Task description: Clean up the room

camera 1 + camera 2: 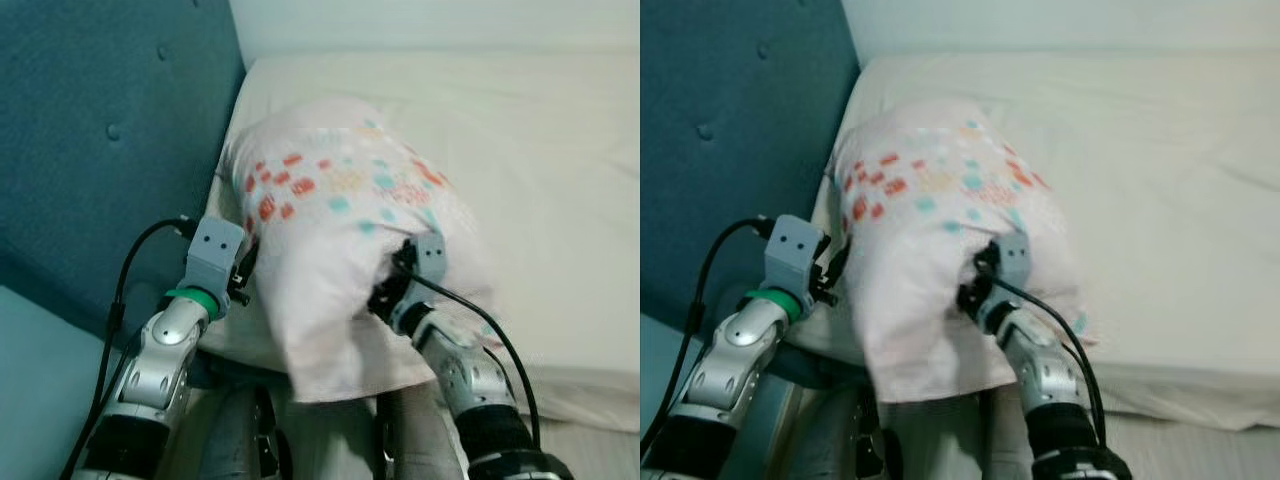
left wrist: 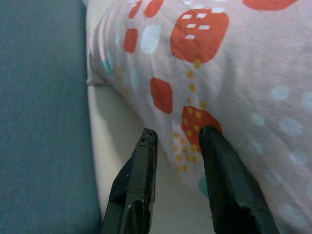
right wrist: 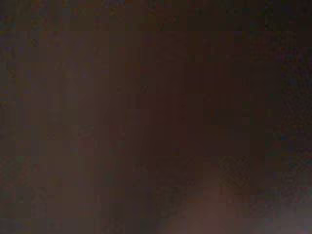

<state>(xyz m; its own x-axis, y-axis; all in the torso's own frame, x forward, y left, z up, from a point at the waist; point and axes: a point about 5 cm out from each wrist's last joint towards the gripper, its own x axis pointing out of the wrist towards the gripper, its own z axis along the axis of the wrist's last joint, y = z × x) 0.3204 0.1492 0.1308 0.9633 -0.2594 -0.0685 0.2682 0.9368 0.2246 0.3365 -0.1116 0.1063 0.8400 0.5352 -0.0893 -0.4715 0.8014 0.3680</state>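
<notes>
Left hand (image 2: 178, 141) at the pillow's (image 1: 340, 260) headboard-side edge, fingers (image 2: 136, 170) parted with a fold of the cover between them, not yet pinched; right hand (image 1: 395, 285) buried in the pillow's opposite flank, grip impossible to judge. Pillow at the head end of the bed (image 1: 540, 150), close beside the blue headboard (image 1: 110, 130), propped up between both arms: pale pink, printed with red-orange and teal patches and small yellow dots. Likely light, soft and floppy, best squeezed from both sides, since a pinched cover alone would probably sag.
</notes>
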